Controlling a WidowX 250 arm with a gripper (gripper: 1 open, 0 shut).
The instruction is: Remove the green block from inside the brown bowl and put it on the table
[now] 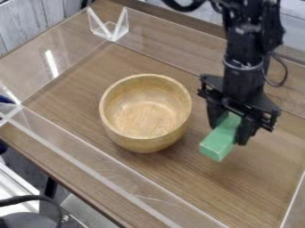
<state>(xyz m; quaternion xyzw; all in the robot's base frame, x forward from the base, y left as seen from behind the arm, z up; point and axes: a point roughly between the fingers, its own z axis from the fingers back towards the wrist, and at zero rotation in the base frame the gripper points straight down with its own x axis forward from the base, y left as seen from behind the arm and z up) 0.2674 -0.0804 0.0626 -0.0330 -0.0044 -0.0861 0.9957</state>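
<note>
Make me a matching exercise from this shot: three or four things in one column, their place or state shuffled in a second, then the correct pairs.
Things:
1. green block
2. brown bowl
3. gripper
4. clear acrylic stand

Places or states:
A. empty, left of the arm
B. at the far left corner of the table
C. pointing down, closed on a bar
D. outside the bowl, between the jaws, low over the wood

Pairs: 1-D, 2-A, 3-C, 4-B
</note>
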